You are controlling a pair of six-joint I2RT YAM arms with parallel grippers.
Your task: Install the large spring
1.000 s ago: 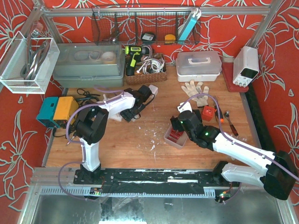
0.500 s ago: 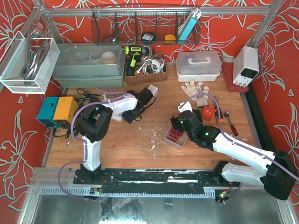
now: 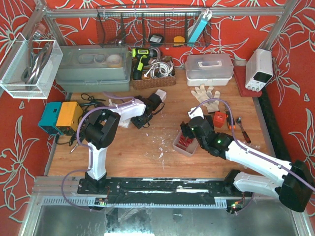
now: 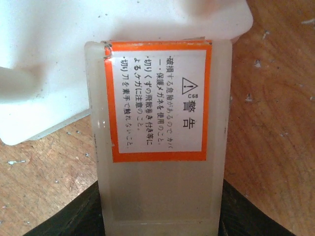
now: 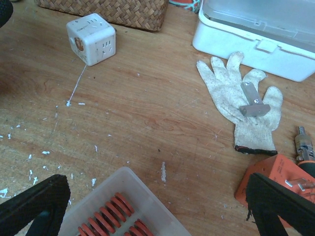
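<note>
Nearest me, the right pincer (image 5: 157, 206) hangs just over a small translucent tray (image 5: 129, 178) on the wooden counter (image 5: 147, 113). Its two black fingers (image 5: 34, 206) are spread wide, one on either side of the tray, and hold nothing. In the tray lie the red springs (image 5: 115, 216), side by side and untouched; I cannot tell which of them is the large one.

Just beyond the tray, toward the right, is an orange block (image 5: 268, 177). Past that a white work glove (image 5: 241, 105) lies flat with a small grey metal bracket (image 5: 252, 101) on its palm.

Further over to the left, the left pincer (image 3: 150, 105) is down at the counter. It is closed onto a cloudy white plastic part (image 4: 160, 191), with its dark fingers (image 4: 74, 219) against both sides. The part carries an orange-bordered warning label (image 4: 157, 101) in Japanese print. A white plastic body (image 4: 98, 59) lies just behind the part.

A white cube (image 5: 91, 38) with sockets on its faces sits on the counter near the back. Behind it stands a wicker basket (image 5: 113, 10), and to the right of that a white lidded box (image 5: 256, 39).
</note>
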